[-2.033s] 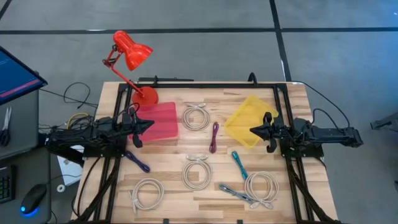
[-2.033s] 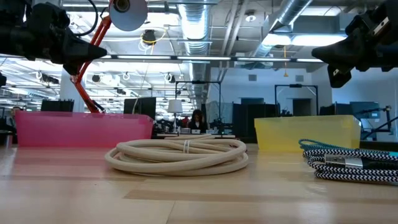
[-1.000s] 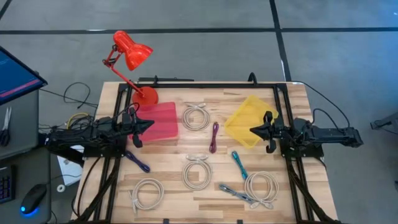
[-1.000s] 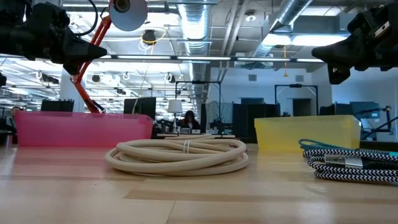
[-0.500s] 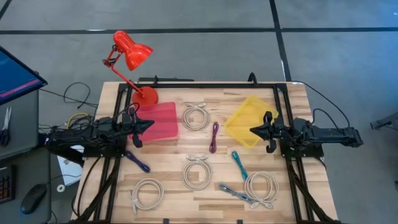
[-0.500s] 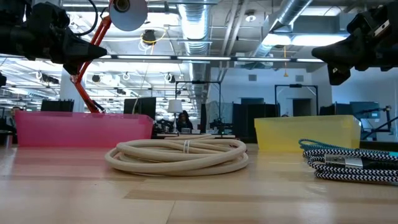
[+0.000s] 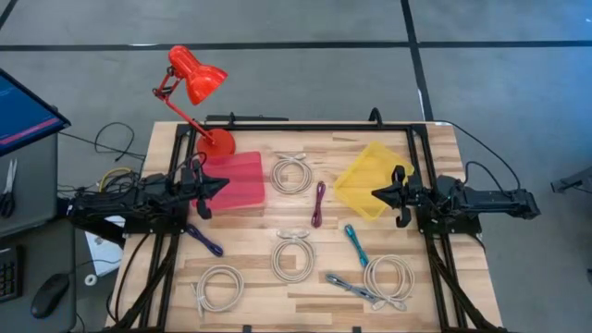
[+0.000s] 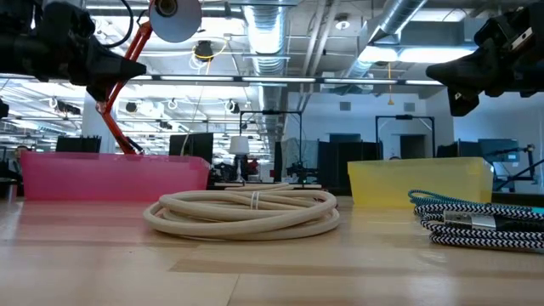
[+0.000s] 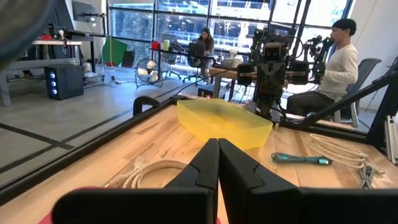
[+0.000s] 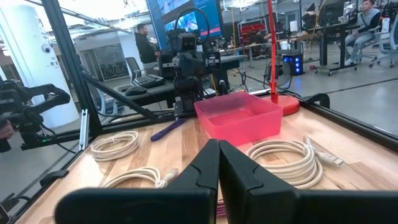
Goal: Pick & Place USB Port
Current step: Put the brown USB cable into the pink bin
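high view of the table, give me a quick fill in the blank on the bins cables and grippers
1. The left gripper hovers over the ____ bin.
2. The right gripper hovers over the ____ bin.
3. The purple cable lies ____ the two bins.
4. Both grippers are ____ and hold nothing.

Missing words: pink; yellow; between; shut

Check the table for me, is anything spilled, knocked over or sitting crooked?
Nothing is spilled or damaged. The yellow bin sits turned at an angle to the table edges, while the pink bin lies square. The cables are scattered loose on the wood, a purple cable between the bins. The red lamp stands upright.
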Controlling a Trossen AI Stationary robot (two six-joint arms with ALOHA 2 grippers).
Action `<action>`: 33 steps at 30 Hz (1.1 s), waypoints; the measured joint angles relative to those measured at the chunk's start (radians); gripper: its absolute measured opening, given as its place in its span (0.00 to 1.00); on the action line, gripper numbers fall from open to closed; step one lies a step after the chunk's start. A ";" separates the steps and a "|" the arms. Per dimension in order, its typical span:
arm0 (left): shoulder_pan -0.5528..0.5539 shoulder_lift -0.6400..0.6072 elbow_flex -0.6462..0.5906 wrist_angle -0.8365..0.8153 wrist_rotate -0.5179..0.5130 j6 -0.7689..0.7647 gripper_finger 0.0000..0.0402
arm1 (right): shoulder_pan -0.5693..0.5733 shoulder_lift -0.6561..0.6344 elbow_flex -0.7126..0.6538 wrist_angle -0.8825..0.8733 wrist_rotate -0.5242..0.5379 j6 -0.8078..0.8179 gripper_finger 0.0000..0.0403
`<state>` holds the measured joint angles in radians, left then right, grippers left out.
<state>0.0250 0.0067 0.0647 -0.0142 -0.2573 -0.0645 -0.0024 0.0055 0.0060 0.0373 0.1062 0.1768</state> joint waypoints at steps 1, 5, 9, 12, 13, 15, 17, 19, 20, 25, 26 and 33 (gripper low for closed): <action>0.000 0.000 0.000 0.010 0.000 0.000 0.02 | 0.000 0.000 0.003 -0.006 0.000 0.000 0.00; 0.000 0.000 0.000 0.078 0.000 -0.001 0.02 | 0.000 0.000 0.040 -0.015 0.000 0.000 0.00; 0.000 0.000 0.000 0.133 0.000 -0.001 0.02 | 0.000 0.000 0.090 -0.052 0.000 -0.002 0.00; 0.000 0.000 0.000 0.141 0.001 -0.002 0.02 | 0.000 0.000 0.138 -0.124 0.006 -0.002 0.00; 0.000 0.000 0.000 0.142 0.001 -0.010 0.02 | 0.000 0.000 0.152 -0.147 0.013 -0.001 0.00; 0.000 0.008 0.000 0.151 0.001 -0.036 0.02 | 0.000 0.002 0.180 -0.187 0.031 0.012 0.00; 0.000 0.023 0.000 0.167 0.001 -0.052 0.02 | 0.000 0.002 0.207 -0.216 0.043 0.029 0.00; 0.000 0.053 0.000 0.202 0.001 -0.053 0.02 | 0.000 0.002 0.228 -0.228 0.050 0.031 0.00; 0.000 0.071 0.000 0.225 0.001 -0.053 0.02 | 0.000 0.002 0.238 -0.234 0.050 0.031 0.00; 0.000 0.200 0.055 0.266 0.005 -0.048 0.02 | 0.000 0.003 0.277 -0.238 0.053 0.026 0.00; 0.000 0.232 0.074 0.267 0.005 -0.047 0.02 | 0.000 0.003 0.282 -0.240 0.054 0.026 0.00; 0.000 0.477 0.220 0.268 0.010 0.147 0.02 | 0.000 0.017 0.288 -0.264 0.092 0.026 0.00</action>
<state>0.0246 0.4834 0.2843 0.2543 -0.2477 0.0820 -0.0021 0.0227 0.2943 -0.2271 0.1980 0.2028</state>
